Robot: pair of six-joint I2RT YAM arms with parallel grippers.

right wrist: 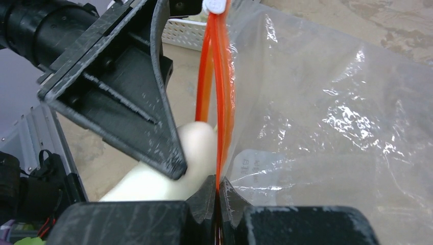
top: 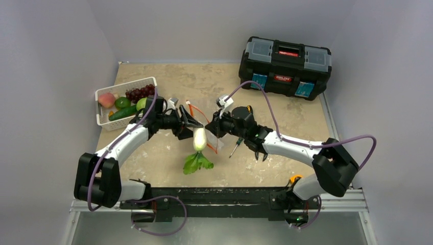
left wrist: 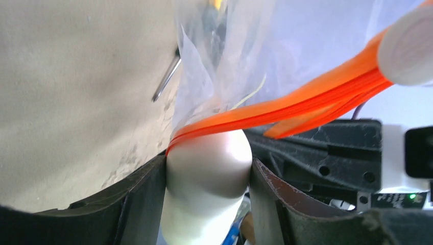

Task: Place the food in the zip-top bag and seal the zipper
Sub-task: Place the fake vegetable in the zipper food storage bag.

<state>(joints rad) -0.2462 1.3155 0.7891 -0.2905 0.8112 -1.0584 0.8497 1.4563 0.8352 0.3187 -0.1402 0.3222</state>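
Left gripper (left wrist: 208,162) grips the cabbage (left wrist: 207,194) stalk, its tip touching the zipper (right wrist: 219,87). Right gripper (right wrist: 218,186) pinches the zip-top bag (right wrist: 332,127) by that strip. Mouth looks narrow: you should spread it, then feed the stalk in slowly.

Overhead camera, high at 6 o'clock, looks down over the bench (top: 204,76). Both wrist cameras crowd the zipper (left wrist: 306,99) and white cabbage stem (left wrist: 207,173), apparently from 9 and 3 o'clock.

zipper (right wrist: 216,92) orange-red, bag (right wrist: 332,127) clear, cabbage (top: 199,140) white w/ green leaves.
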